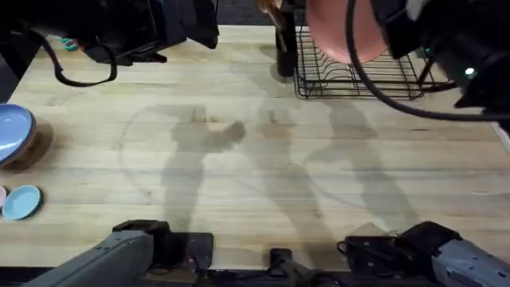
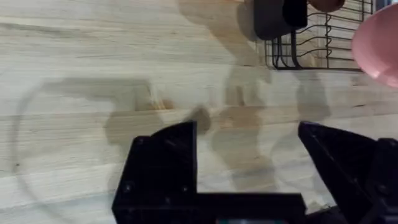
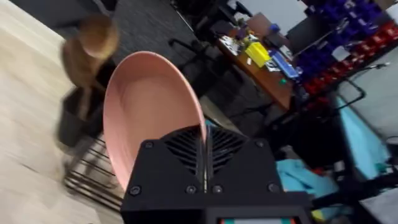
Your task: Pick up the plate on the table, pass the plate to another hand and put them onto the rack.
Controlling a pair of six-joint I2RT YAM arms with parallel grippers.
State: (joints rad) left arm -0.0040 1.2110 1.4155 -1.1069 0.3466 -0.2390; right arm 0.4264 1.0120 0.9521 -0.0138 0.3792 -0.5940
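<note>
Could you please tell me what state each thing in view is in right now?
plate: on edge, held above the rack.
right gripper: shut on the plate's rim.
left gripper: open, holding nothing.
rack: slots bare.
blue bowl: on the table.

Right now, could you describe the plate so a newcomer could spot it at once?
Look to the black wire rack at the table's far right. Above it, the right gripper holds the plate on edge. It is the large pink round dish; the dishes at the left edge are blue, except one small pink one.
</note>
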